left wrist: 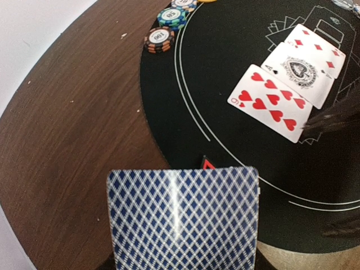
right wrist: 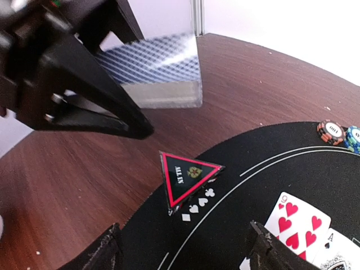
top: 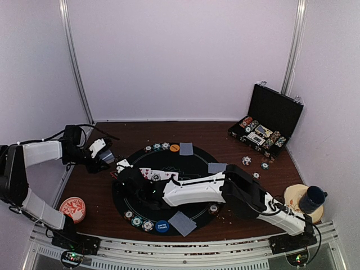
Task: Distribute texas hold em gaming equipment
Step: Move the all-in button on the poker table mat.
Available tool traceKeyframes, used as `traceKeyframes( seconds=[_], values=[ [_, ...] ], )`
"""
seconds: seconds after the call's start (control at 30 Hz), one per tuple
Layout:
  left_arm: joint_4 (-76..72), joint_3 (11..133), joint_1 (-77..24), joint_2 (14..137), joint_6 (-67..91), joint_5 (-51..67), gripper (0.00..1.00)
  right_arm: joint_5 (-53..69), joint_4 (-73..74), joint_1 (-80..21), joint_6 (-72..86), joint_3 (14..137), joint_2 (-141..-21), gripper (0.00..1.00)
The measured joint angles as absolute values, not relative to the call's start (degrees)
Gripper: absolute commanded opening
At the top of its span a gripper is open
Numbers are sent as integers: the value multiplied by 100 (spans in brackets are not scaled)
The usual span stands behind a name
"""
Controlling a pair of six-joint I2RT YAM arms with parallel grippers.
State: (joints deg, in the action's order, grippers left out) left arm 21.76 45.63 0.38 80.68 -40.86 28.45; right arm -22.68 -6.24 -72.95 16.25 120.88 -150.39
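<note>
Red triangle marker (right wrist: pixel 188 181) sits on the black mat's (right wrist: pixel 270 163) edge, just ahead of your released right jaws; your left jaws clench the card deck (left wrist: pixel 183 219) beside that mat.

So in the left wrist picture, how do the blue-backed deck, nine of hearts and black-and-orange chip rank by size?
1. blue-backed deck: largest, but nearest the lens, so its real size is unsure.
2. nine of hearts.
3. black-and-orange chip: smallest.
</note>
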Motion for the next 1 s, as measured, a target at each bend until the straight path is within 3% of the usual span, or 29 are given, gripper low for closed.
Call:
traceKeyframes(
  seconds=[0.57,1.0],
  values=[
    [1586,5404,71,9581,-3675,1887,11,-1883,-1234,-7550,1881,9461,-12495,80],
    [1544,5365,-185,9837,-3780,1664,11,-2206,-1404,-7557,2016,8018,-11644,84]
  ],
)
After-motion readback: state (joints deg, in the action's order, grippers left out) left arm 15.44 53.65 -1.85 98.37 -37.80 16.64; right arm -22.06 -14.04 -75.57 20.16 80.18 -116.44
